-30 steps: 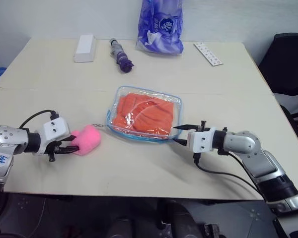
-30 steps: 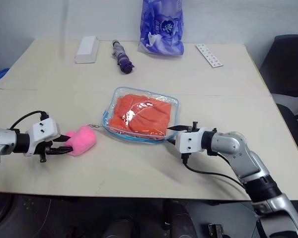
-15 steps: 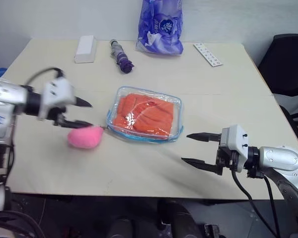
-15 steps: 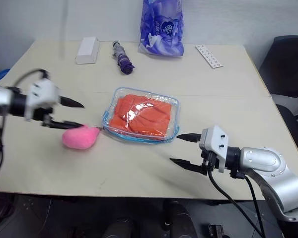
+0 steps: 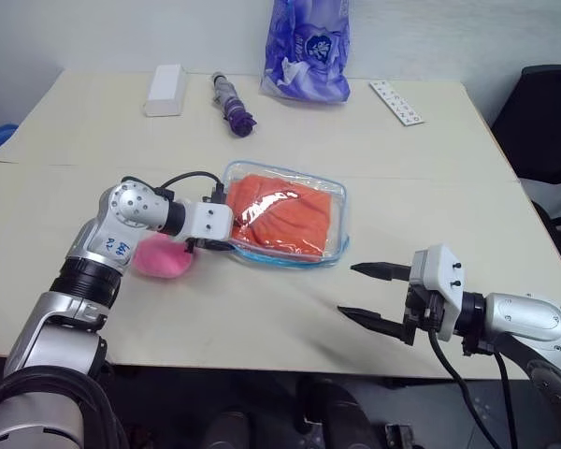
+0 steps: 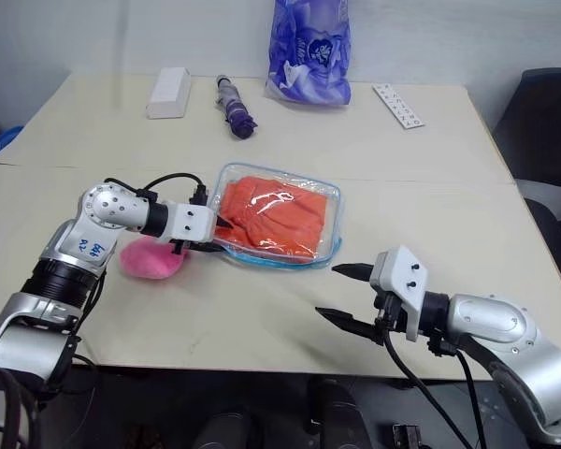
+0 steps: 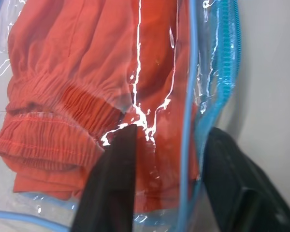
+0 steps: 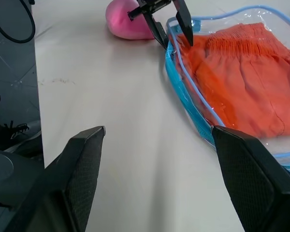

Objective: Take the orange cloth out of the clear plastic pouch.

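Orange cloth [image 5: 285, 214] lay folded inside the clear plastic pouch [image 5: 337, 245], which rested flat near the middle of the pale table [image 5: 430, 168]; through the film its gathered hem showed plainly in the left wrist view. The left gripper [image 6: 222, 236] was at the pouch's left edge, beside the pink plush charm [image 5: 163, 258]. Its two fingers [image 7: 113, 183] stood either side of the light-blue trim, one over the film above the cloth and one outside the rim, with a gap between them; whether they actually pinched the plastic could not be told. The right gripper [image 5: 363, 293] hovered over bare table in front of the pouch's right corner, jaws spread wide and holding nothing. The step in hand looked like getting a hold on the pouch edge, so the cloth was not yet out. The next move probably called for one gripper to pin or lift the trim while the other reached in through the opening for a fold of cloth; where the zip mouth lay, and whether it was undone, was not clear. Open table ran on the near side and to the right, giving room to draw the cloth out. A white box [image 5: 164, 90], a folded umbrella [image 5: 230, 103], a purple-blue bag [image 5: 309, 51] and a white strip [image 5: 394, 101] sat well apart along the far edge.
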`<action>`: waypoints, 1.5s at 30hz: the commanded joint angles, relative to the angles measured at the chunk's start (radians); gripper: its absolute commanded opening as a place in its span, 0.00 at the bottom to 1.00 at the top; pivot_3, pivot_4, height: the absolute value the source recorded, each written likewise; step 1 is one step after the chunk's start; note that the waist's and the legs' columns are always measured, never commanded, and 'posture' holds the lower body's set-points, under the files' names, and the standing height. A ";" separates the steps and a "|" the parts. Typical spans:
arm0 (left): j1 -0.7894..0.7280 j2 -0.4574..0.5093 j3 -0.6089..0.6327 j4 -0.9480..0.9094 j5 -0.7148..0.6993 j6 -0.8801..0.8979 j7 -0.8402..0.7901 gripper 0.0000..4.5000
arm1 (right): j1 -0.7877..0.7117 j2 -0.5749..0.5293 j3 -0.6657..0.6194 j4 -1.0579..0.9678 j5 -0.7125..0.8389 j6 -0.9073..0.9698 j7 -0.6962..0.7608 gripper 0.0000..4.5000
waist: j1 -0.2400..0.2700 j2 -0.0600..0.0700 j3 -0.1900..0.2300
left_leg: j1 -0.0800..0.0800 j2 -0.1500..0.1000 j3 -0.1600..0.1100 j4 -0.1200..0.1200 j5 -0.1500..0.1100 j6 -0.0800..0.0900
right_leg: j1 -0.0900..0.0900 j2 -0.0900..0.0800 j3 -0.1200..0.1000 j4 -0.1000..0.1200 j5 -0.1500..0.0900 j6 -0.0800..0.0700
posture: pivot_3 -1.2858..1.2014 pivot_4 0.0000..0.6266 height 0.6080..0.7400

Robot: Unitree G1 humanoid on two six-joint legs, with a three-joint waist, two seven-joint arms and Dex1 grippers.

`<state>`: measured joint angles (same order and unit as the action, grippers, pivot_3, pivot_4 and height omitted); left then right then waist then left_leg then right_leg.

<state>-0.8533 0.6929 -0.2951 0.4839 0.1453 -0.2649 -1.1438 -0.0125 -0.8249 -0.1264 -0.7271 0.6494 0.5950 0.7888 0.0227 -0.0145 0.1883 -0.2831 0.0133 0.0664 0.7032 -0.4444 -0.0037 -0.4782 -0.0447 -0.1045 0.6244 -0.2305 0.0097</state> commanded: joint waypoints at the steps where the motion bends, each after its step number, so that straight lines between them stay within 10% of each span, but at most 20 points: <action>1: -0.012 -0.028 0.041 -0.030 -0.073 0.083 -0.026 0.12 | -0.004 0.004 -0.028 -0.037 0.018 -0.005 -0.013 0.81 | 0.001 0.000 0.000 | 0.000 0.000 0.000 0.000 0.000 0.000 | 0.000 0.000 0.000 0.000 0.000 0.000 | 0.52 0.24 1.00; 9: 0.009 -0.096 0.169 -0.244 -0.341 0.635 -0.064 0.00 | -0.051 0.009 0.063 0.015 -0.088 -0.048 -0.022 0.77 | -0.001 -0.001 0.000 | -0.001 0.000 -0.001 0.001 0.000 0.001 | 0.001 0.000 -0.001 0.000 0.000 0.000 | 0.52 0.24 1.00; 19: 0.122 -0.053 0.091 -0.355 -0.231 0.539 -0.004 0.00 | -0.215 0.075 0.229 0.136 -0.234 -0.103 -0.011 0.05 | -0.010 -0.001 0.000 | 0.000 0.001 -0.002 0.002 0.001 -0.001 | 0.000 -0.001 0.001 0.001 0.000 0.000 | 0.52 0.24 1.00; 22: 0.141 -0.011 0.041 -0.314 -0.121 0.390 0.033 0.00 | -0.203 0.067 0.228 0.127 -0.236 -0.110 0.010 0.05 | -0.008 -0.001 0.000 | 0.000 0.002 -0.002 0.002 0.001 -0.001 | -0.001 -0.001 0.000 0.001 0.000 0.000 | 0.52 0.24 1.00; 30: 0.143 -0.003 0.038 -0.299 -0.095 0.267 0.021 0.50 | -0.171 0.065 0.210 0.107 -0.243 -0.110 0.021 0.04 | 0.000 -0.001 0.000 | 0.000 0.002 -0.001 0.002 0.001 0.000 | 0.000 -0.001 0.000 0.001 0.000 0.000 | 0.52 0.24 1.00; 45: 0.118 -0.009 0.076 -0.290 -0.154 0.277 -0.038 0.50 | -0.124 0.059 0.191 0.080 -0.260 -0.118 0.014 0.04 | -0.001 -0.001 0.000 | 0.000 0.001 -0.001 0.002 0.001 0.000 | 0.000 0.000 0.000 0.001 0.000 0.000 | 0.52 0.24 1.00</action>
<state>-0.7090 0.6782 -0.2457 0.2078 0.0054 0.0204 -1.1817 -0.1402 -0.7554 0.1015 -0.6042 0.3902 0.5000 0.8024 0.0219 -0.0151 0.1880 -0.2834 0.0144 0.0651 0.7053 -0.4438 -0.0039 -0.4782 -0.0452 -0.1043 0.6256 -0.2303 0.0099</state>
